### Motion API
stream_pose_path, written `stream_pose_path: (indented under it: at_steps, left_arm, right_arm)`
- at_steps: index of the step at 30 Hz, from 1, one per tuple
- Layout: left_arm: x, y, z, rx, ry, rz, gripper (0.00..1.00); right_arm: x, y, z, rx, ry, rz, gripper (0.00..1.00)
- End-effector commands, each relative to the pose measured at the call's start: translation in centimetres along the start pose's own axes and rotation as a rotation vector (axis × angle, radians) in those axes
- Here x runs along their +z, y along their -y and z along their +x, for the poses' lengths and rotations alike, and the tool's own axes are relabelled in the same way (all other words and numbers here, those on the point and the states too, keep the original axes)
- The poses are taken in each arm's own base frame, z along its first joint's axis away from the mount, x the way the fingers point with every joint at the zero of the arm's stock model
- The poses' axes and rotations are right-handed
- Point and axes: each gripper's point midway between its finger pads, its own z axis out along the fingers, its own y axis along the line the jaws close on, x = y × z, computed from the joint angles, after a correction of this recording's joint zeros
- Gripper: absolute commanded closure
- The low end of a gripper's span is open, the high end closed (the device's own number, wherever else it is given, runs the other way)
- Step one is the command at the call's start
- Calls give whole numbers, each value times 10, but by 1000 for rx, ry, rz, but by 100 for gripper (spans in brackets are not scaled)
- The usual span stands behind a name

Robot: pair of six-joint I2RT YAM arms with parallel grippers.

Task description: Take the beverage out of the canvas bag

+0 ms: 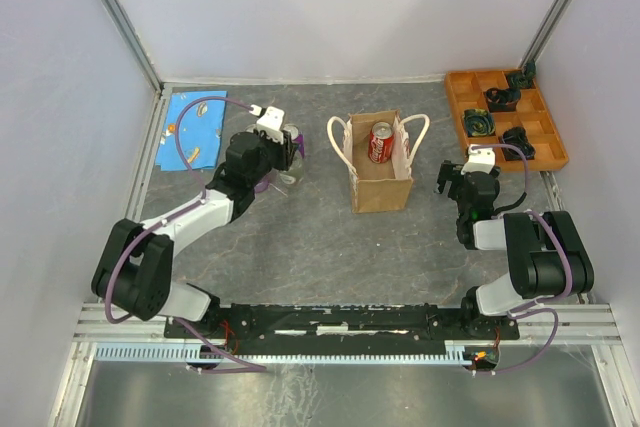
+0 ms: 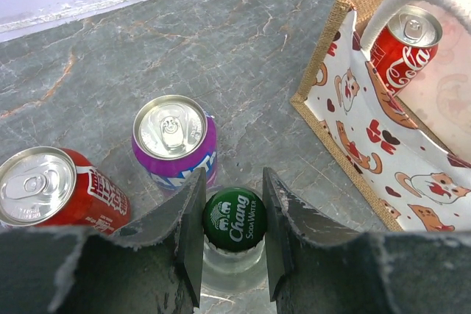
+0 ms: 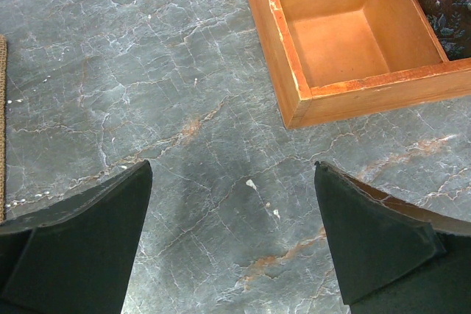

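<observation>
The canvas bag stands upright mid-table, tan with cream looped handles. A red Coca-Cola can stands inside it, top showing; in the left wrist view the bag has a cat-print side and the can sits in it. My left gripper is to the left of the bag. Its jaws are closed on the green-capped glass soda-water bottle, which stands on the table. My right gripper is open and empty, just to the right of the bag, above bare table.
A purple can and a red can stand just beyond the bottle. An orange compartment tray holding dark items sits at the back right; its wall is near my right gripper. A blue cloth lies at the back left.
</observation>
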Motion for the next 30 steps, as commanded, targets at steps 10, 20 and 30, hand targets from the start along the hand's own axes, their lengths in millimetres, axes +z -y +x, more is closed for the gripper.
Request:
stream_pose_path:
  at_steps: [10,20,30]
  left_arm:
    - [16,-2,-48,-11,208,-5,89]
    - [18,-11,-48,-6,171,-57,1]
    - [4,4,-139,75,280,11,1]
  right_arm:
    - [5,-1,-18,3,53,-2,1]
    - [5,-1,-18,3,53,-1,1]
    - [5,-1,-18,2,52,-1,1]
